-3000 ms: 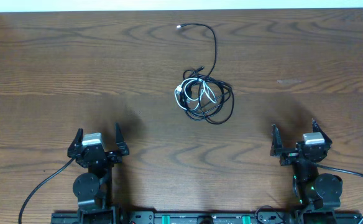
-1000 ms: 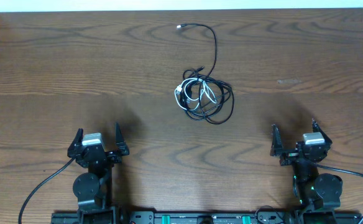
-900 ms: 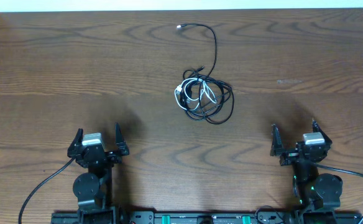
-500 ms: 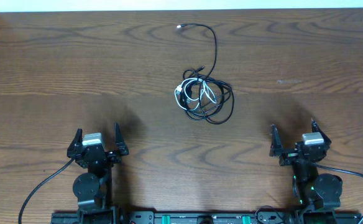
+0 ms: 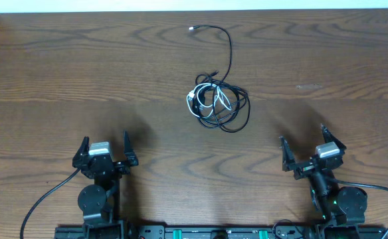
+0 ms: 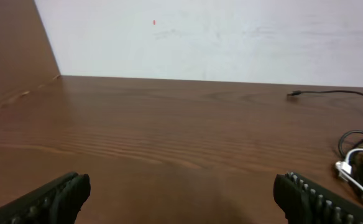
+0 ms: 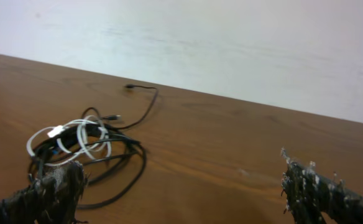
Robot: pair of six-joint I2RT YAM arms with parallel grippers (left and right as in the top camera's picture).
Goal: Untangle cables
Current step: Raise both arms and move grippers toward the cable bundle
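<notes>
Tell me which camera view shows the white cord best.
The right wrist view: the white cord appears largest, its loops distinct among the black cords. Overhead shows it whole but small; the left wrist view catches only a piece at its right edge.

Heaped in one small knot on the counter (image 5: 81, 79): black cables (image 5: 218, 103) wound with a white cord (image 5: 199, 109), one black end trailing away.

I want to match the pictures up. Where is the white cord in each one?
Overhead: white cord upper middle, among the black cords.
Left wrist: lower right edge.
Right wrist: left side.
Shared landmark: the loose black plug end, beyond the cords.
</notes>
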